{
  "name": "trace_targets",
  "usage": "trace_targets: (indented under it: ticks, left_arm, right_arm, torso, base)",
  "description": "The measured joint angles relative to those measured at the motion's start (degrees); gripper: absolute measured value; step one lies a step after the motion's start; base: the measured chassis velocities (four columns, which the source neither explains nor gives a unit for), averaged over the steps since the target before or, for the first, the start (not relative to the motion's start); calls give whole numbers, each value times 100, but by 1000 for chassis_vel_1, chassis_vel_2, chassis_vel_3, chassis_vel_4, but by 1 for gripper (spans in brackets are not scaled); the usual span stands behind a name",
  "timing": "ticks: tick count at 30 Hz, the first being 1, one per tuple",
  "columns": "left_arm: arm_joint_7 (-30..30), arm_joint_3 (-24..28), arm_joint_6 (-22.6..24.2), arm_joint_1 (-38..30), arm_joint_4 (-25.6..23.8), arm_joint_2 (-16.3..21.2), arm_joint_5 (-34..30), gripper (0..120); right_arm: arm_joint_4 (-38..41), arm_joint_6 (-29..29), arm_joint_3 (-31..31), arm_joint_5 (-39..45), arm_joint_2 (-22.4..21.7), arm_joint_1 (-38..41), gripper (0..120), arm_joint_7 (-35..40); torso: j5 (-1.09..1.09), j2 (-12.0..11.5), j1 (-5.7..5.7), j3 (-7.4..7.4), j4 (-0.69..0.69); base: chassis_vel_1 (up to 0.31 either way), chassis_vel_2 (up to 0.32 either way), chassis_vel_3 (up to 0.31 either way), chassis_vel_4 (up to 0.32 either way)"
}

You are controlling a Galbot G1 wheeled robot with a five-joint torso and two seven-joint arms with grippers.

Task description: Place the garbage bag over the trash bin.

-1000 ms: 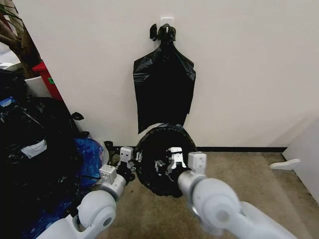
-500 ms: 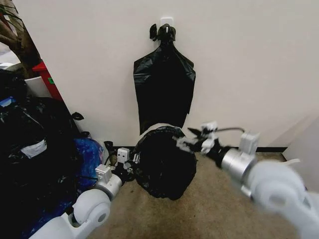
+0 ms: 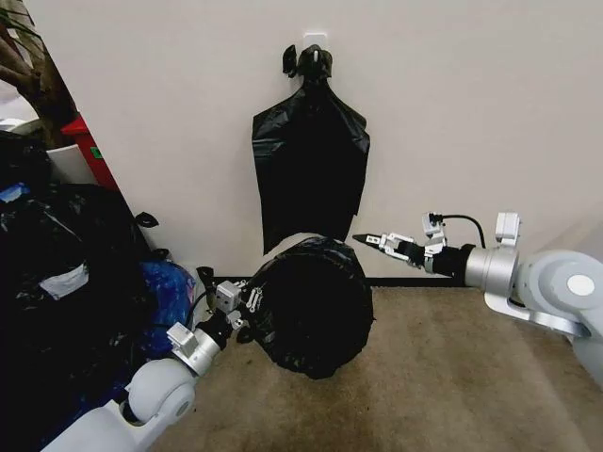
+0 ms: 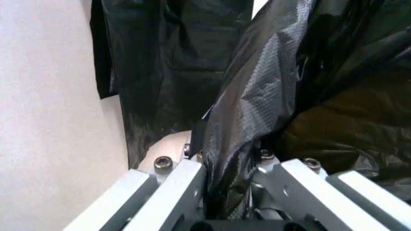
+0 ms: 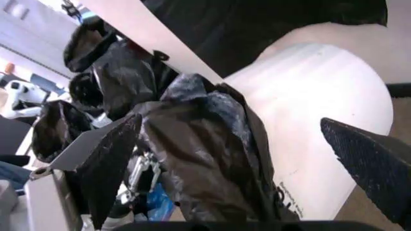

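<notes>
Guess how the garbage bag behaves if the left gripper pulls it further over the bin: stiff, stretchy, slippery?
Likely floppy: the garbage bag drapes in folds over the trash bin. Its glossy film looks slippery, though the left gripper has a pleat pinched. The thin film probably stretches or tears on the rim if yanked.

looks like an office or building utility corner: plain white wall [image 3: 471,113], tan carpet [image 3: 443,377] with dark baseboard [image 3: 452,282] at lower right, heaped black bags [image 3: 57,282] at left, bags hung [image 3: 311,169] top centre.
</notes>
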Motion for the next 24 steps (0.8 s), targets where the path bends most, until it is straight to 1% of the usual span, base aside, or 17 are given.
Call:
trace_targets:
  ticks: [2,8,17,24]
  left_arm:
    - [0,6,-2,-5,1,0,12,1]
    - [-5,22,22,14,-119,35,113,1]
    - [3,12,35,119,-320,70,103,1]
    - [25,66,41,127,-432,38,63,1]
  right_arm:
    - [14,0,-21,-1,8,4,100,49]
    - [-20,13,-487,-327,99,214,100,210]
    - [-444,4,-633,-539,117,429,100,144]
    - [-833,-55,-684,-948,122,426,100,-186]
  torso:
    - [0,0,0,0,0]
    - [0,0,0,0,1]
    - [0,0,0,0,2]
    - [-1,0,0,0,1]
  base:
    - [0,0,0,0]
    - [0,0,0,0]
    - [0,0,0,0]
    - [0,0,0,0]
